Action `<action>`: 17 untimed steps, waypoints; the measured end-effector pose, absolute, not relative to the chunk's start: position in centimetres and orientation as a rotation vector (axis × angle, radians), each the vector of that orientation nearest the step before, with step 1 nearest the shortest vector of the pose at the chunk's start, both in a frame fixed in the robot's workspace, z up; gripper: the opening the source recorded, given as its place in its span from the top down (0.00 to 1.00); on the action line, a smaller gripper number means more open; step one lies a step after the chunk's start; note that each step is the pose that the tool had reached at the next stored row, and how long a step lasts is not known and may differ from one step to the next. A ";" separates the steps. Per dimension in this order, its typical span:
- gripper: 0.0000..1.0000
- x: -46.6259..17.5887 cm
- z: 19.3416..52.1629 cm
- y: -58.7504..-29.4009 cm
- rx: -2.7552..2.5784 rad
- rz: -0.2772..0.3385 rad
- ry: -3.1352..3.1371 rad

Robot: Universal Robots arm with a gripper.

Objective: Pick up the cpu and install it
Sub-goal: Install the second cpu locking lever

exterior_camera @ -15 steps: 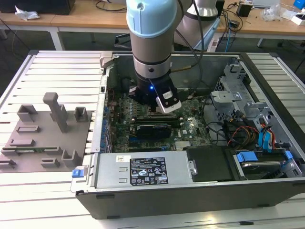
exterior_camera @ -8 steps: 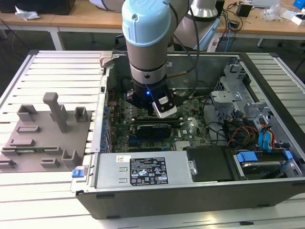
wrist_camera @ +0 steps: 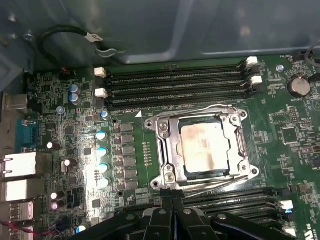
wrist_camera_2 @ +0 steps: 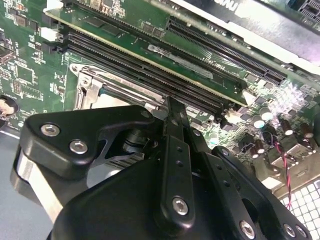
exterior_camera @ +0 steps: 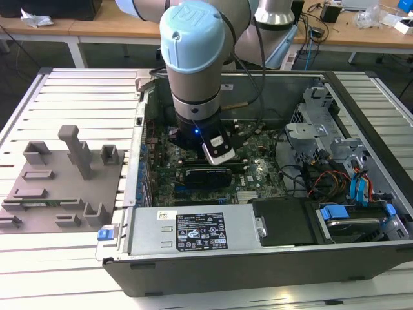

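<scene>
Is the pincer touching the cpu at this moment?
Apart. In the first wrist view the cpu lies in its socket frame, and the frame's metal edge separates it from the pincer.

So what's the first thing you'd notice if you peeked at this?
The big robot arm with its pale blue cap plunges into an open computer case lying on a slatted table. In the first wrist view, a pale silvery cpu sits in a shiny metal socket frame on the green motherboard, between rows of black memory slots. The black pincer hangs just beside that frame.
</scene>
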State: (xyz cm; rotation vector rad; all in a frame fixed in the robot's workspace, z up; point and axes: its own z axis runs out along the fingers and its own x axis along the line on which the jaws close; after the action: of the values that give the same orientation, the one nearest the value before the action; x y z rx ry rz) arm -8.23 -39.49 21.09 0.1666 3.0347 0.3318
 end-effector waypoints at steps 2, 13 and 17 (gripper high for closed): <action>0.89 -8.2 21.0 -39.5 0.167 0.350 3.032; 0.89 -8.3 19.9 -39.5 0.170 0.404 3.025; 0.89 -8.3 19.3 -39.5 0.172 0.437 3.021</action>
State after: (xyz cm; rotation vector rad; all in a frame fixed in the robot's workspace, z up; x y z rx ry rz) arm -8.31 -39.53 19.34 0.1720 3.0213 0.4372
